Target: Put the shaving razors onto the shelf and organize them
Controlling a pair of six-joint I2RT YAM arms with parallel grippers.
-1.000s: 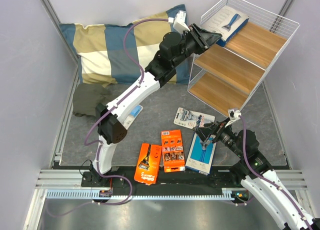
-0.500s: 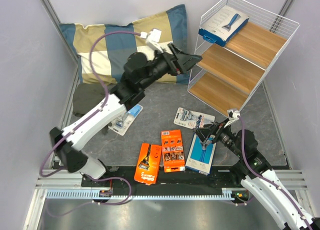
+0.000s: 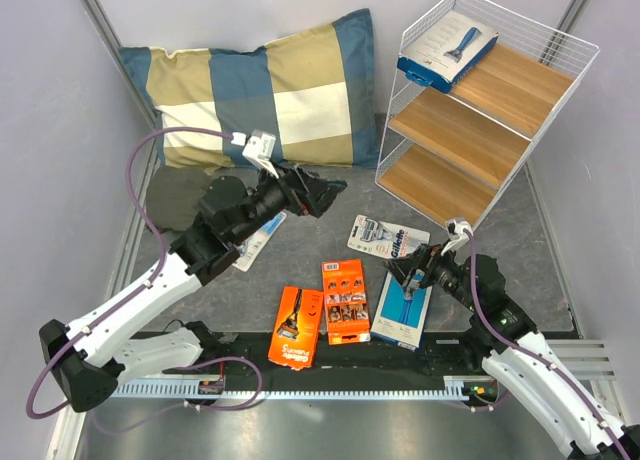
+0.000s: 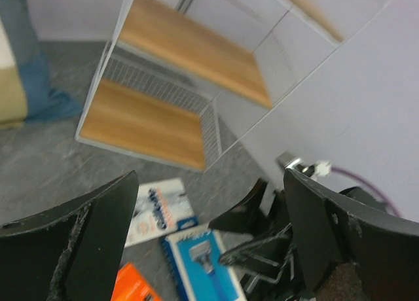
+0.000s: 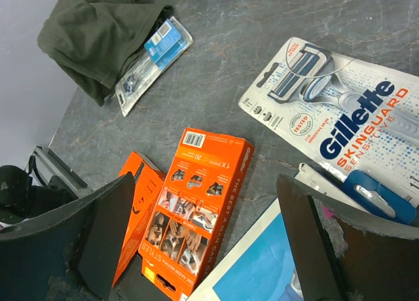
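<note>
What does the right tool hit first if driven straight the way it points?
Probably something well beyond the flat blue razor box, towards the blister pack and green cloth at the left: the open right tool points nearly level and passes over the box. Depth is unclear.

White wire shelf (image 3: 424, 22), matt wooden boards (image 3: 470, 145)
</note>
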